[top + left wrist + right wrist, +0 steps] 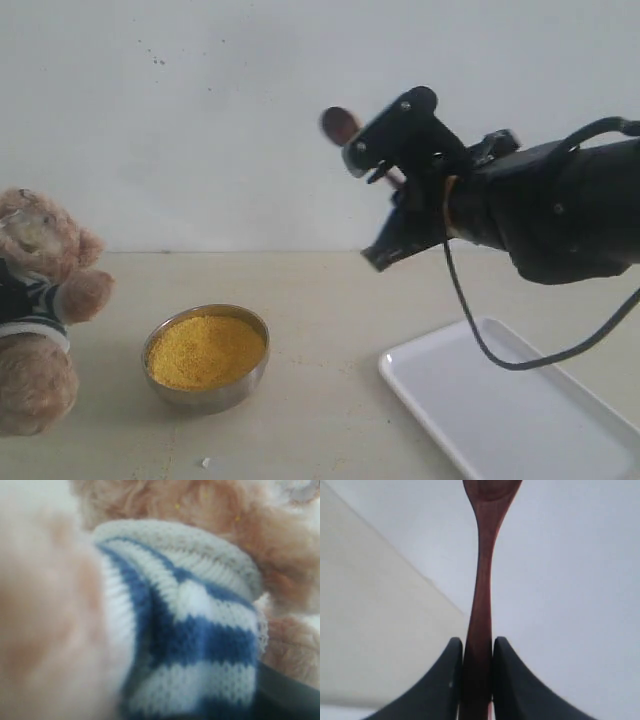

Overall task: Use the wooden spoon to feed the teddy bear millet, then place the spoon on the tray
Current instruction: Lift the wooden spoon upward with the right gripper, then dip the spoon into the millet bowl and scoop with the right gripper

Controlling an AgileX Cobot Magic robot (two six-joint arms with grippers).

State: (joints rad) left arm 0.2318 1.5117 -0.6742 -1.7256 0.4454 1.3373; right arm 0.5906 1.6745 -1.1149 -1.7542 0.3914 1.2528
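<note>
While I watch the feeds, the right gripper point(477, 645) is pinching the wooden spoon point(481, 580) by its handle, with both black fingers pressed against the wood. On the exterior camera the spoon hangs in the air, well above the table point(330, 290), with its oval end tilted up and to the left. I cannot tell whether it carries any grains. Down to the left, the steel bowl point(215, 398) stands on the table, full of yellow millet point(207, 350). Near it, the teddy bear point(35, 300) sits upright at the left edge. The white tray point(520, 420) lies flat at the lower right, beneath the arm. My left wrist camera is filled with the bear's striped shirt point(200, 640) and fur at very close range. The left gripper's fingers stand about half open.
</note>
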